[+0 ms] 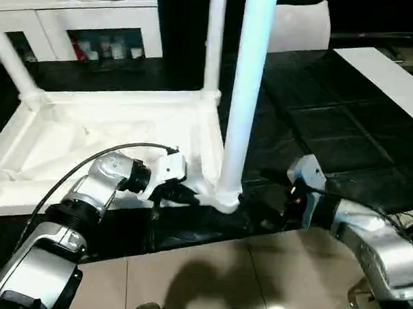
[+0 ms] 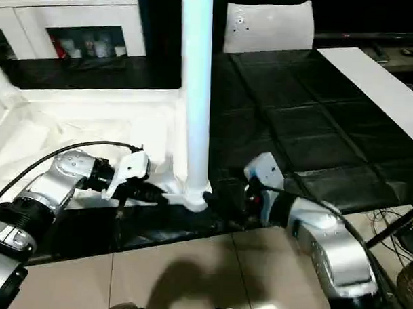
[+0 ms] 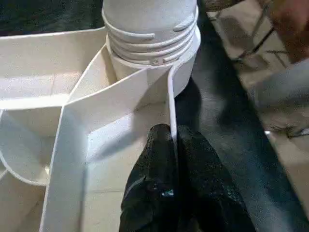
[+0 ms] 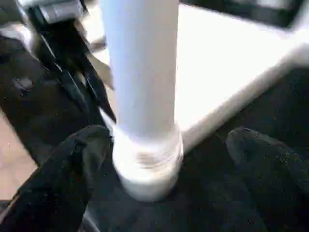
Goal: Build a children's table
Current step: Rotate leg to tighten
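The children's table [image 1: 92, 133] lies upside down on the black mat [image 2: 315, 138], ribbed underside facing up, its near corner toward us. We see three legs standing in sockets: one at the far left corner [image 1: 13, 63], one at the far corner [image 1: 214, 43], and the near leg [image 1: 244, 95], which rises upright from the near corner socket [image 3: 149, 58]. That leg's long axis is vertical.

The relation that matters: the near leg stands between our two arms. Our right gripper [image 4: 169, 159] faces it level, at its base; the fingers [image 4: 67, 169] stand wide apart, one on each side of the threaded collar, neither touching it as far as we can see. The right arm is therefore the one placed to take hold of the leg. We judge that the coming move is a closing of these fingers on the leg's base, to turn or seat it; thread rings visible above the socket suggest it is not fully home.

Our left gripper [image 3: 173, 145] is pinched shut on the thin upright rim wall [image 3: 170, 104] of the table top, just beside the same socket, apparently steadying the top.

Writing, brands, labels: none legible on table, legs or mat.
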Robot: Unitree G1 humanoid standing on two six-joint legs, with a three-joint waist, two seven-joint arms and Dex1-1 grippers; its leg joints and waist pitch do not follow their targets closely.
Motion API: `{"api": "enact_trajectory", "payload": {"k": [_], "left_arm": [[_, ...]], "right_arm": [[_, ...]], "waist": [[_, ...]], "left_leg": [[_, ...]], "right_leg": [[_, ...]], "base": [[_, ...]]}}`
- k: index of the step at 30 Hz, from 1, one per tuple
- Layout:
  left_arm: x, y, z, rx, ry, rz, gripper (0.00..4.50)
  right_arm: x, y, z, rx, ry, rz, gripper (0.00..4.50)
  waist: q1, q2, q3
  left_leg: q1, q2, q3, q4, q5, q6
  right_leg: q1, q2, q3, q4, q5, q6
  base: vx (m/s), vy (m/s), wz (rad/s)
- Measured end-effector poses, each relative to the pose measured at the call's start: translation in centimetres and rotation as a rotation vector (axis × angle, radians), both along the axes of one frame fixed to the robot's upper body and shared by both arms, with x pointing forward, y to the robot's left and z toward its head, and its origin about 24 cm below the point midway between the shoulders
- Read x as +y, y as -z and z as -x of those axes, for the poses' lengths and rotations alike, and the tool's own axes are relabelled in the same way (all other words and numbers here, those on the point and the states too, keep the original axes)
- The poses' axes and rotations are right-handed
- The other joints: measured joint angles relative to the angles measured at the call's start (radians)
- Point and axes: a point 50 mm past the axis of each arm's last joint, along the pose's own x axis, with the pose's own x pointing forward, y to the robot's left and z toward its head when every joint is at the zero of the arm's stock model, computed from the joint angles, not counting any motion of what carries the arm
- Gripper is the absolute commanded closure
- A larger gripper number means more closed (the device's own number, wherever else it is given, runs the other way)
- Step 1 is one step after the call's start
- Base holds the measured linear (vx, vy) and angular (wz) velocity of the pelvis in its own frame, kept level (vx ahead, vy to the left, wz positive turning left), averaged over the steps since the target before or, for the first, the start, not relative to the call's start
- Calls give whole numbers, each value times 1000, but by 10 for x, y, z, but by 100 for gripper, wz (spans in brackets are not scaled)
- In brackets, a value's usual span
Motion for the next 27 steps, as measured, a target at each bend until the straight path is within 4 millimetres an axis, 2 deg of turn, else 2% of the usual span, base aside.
{"api": "enact_trajectory", "payload": {"k": [2, 4, 5, 6, 7, 15, 16, 19, 20, 27], "left_arm": [[-2, 1, 3, 0, 57, -3, 450], [-4, 1, 5, -3, 96, -8, 450], [-4, 2, 5, -3, 112, -12, 450], [-5, 2, 6, -4, 128, -15, 450], [-6, 2, 6, -6, 141, -18, 450], [-14, -1, 5, -19, 224, -51, 450], [-15, -1, 5, -20, 234, -54, 450], [-17, -2, 4, -27, 245, -56, 450], [-17, -2, 4, -26, 246, -57, 450], [-17, -2, 3, -29, 254, -60, 450]], "right_arm": [[3, -2, -1, 13, -84, -29, 29], [5, -2, -2, 27, -142, -35, 36], [6, -1, -3, 34, -178, -24, 42], [7, 0, -3, 43, -204, -16, 71], [7, 1, -4, 53, -229, -5, 71], [9, 5, -11, 89, -389, 51, 135], [9, 6, -12, 97, -407, 52, 157], [9, 5, -14, 111, -452, 63, 168], [9, 5, -14, 116, -464, 65, 192], [8, 4, -17, 133, -508, 71, 243]], "waist": [[11, 0, 0], [21, 0, 0], [24, 0, 0], [25, 0, 0], [27, 0, 0], [27, -2, 1], [26, -3, 1], [24, -3, 1], [23, -3, 1], [24, -5, 2]], "left_leg": [[0, 0, 0, 1, 0, 0], [0, 0, 0, 2, 0, 0], [0, 0, 0, 3, 0, 0], [0, 0, 0, 3, 0, 0], [0, 0, 0, 3, 0, 0], [-1, 0, 1, 4, 1, 1], [-1, 0, 1, 4, 1, 1], [-3, 0, 1, 4, 2, 2], [-3, 0, 1, 4, 2, 2], [-3, 0, 1, 4, 2, 2]], "right_leg": [[0, 0, 0, 1, 0, 0], [1, -1, 0, 1, 0, 0], [1, -1, 0, 1, 0, 0], [2, -1, 0, 1, 0, 0], [2, -2, 0, 1, 0, 0], [2, -2, 0, 2, 0, 0], [2, -2, 0, 2, 0, 0], [1, -2, 0, 2, 0, 0], [1, -2, 0, 2, 0, 0], [0, -2, 0, 2, 0, 0]], "base": [[0, 0, 0], [0, 0, 0], [0, 0, 0], [0, 0, 0], [0, 0, 0], [0, 0, 0], [0, 0, 0], [0, 0, 0], [0, 0, 0], [0, 0, 0]]}}
